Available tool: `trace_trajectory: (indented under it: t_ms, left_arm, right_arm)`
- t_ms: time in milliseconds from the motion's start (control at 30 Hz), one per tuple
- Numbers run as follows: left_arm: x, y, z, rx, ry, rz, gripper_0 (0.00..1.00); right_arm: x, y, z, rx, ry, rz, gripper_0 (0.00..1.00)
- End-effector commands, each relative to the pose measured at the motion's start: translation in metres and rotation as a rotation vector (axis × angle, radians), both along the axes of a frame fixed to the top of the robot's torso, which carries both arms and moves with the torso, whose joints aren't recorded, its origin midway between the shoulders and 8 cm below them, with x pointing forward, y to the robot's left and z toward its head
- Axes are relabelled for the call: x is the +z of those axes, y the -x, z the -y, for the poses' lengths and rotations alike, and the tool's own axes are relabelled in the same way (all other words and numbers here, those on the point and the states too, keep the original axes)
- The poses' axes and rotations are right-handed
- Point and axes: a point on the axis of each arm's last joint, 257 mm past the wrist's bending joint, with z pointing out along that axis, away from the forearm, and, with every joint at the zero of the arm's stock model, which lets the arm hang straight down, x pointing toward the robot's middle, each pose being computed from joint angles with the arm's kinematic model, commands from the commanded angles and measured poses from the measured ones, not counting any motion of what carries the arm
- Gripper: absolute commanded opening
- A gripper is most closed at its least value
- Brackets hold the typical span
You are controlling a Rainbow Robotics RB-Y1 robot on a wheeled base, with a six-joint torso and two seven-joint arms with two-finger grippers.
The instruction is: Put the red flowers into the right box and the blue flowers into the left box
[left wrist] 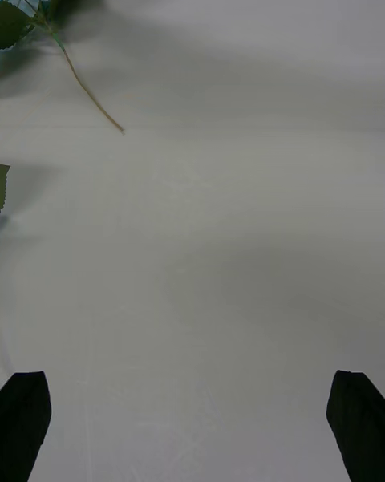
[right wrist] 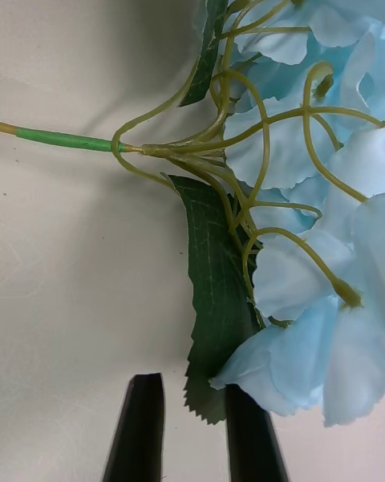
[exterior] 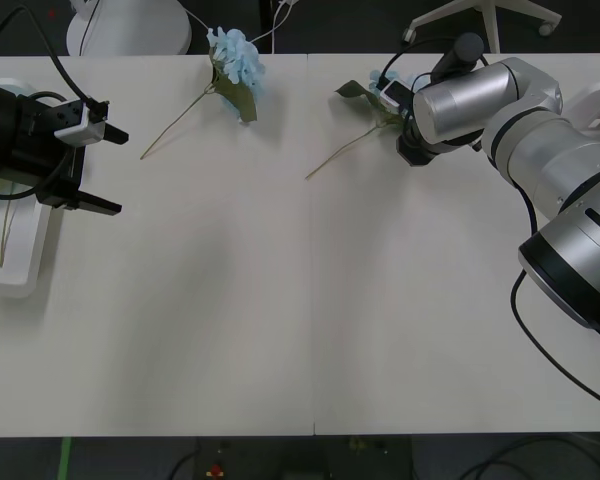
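On your counter (exterior: pixel 310 300) you have 2 blue flowers left in the front view. One blue flower (exterior: pixel 237 62) lies near the top edge, left of centre, its thin stem trailing down toward the lower left. The second blue flower (exterior: pixel 375 100) lies at the upper right, its stem (exterior: pixel 338 152) running down-left and its head mostly hidden behind your right arm.

Your right gripper (right wrist: pixel 192 430) sits right at that second flower: in the right wrist view its 2 black jaws stand a narrow gap apart, just below the pale-blue petals (right wrist: pixel 313 346), with the tip of a green leaf (right wrist: pixel 215 305) lying between them. You cannot tell whether they touch the leaf.

Your left gripper (exterior: pixel 105 170) is at the left edge of the front view, over the inner rim of the left box (exterior: pixel 25 265), a white tray at the counter's left edge. Its jaws are spread wide, with bare counter between them.
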Motion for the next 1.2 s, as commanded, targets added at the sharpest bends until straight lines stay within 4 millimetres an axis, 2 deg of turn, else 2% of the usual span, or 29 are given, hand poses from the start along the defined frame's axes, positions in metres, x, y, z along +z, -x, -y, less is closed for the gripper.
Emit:
trace_trajectory:
  t_ms: [33,433,667,733,1000,1200]
  left_arm:
    - [0.015,-0.001,-0.012,-0.005,-0.038,0.041,1.0]
    - [0.015,-0.001,-0.012,-0.005,-0.038,0.041,1.0]
    - [0.015,-0.001,-0.012,-0.005,-0.038,0.041,1.0]
    - [0.015,-0.001,-0.012,-0.005,-0.038,0.041,1.0]
    - [0.015,-0.001,-0.012,-0.005,-0.038,0.041,1.0]
    - [0.015,-0.001,-0.012,-0.005,-0.038,0.041,1.0]
  right_arm:
    - [0.001,-0.001,-0.017,0.036,0.002,0.009,0.0]
    - [0.0,-0.001,-0.017,0.047,0.01,0.005,0.0]
    - [-0.008,0.013,-0.012,0.095,0.044,-0.075,0.0]
    - [-0.004,0.016,-0.007,0.117,0.047,-0.096,0.0]
    - [0.033,0.036,0.018,0.249,0.045,-0.197,0.0]
    - [0.061,0.066,0.049,0.425,0.114,-0.256,0.0]
